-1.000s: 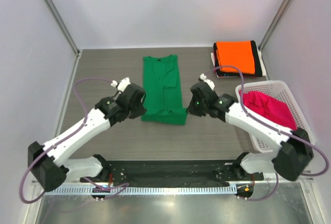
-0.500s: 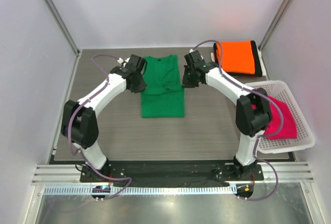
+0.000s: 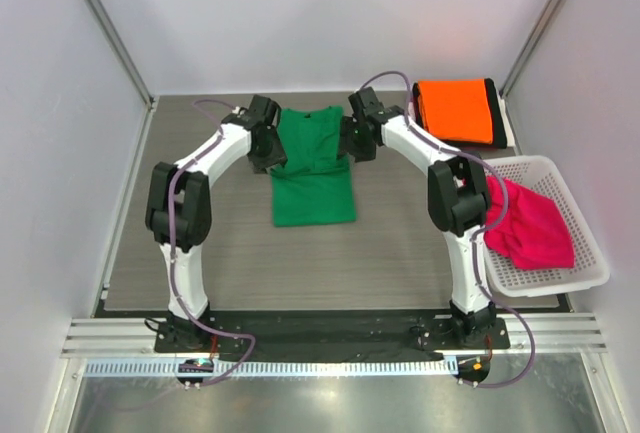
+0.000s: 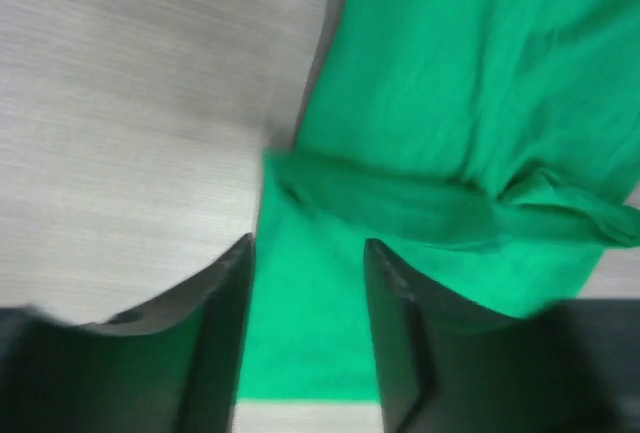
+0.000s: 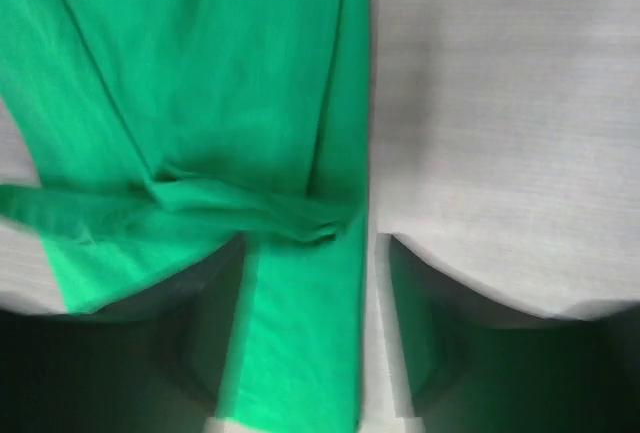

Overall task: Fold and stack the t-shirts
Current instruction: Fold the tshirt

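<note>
Left wrist view: left end effector (image 4: pixel 308 248) parted about halfway, gripping nothing, straddling one long edge of the green t-shirt (image 4: pixel 450 103), a bunched crosswise ridge of cloth just ahead. Right wrist view: right end effector (image 5: pixel 315 248) likewise parted and empty, over the opposite long edge. Top external view alone: shirt's long axis running straight ahead of both end effectors on the table (image 3: pixel 220 253), each equally close; orange t-shirt (image 3: pixel 455 111) off beyond the right one, folded on a stack.
</note>
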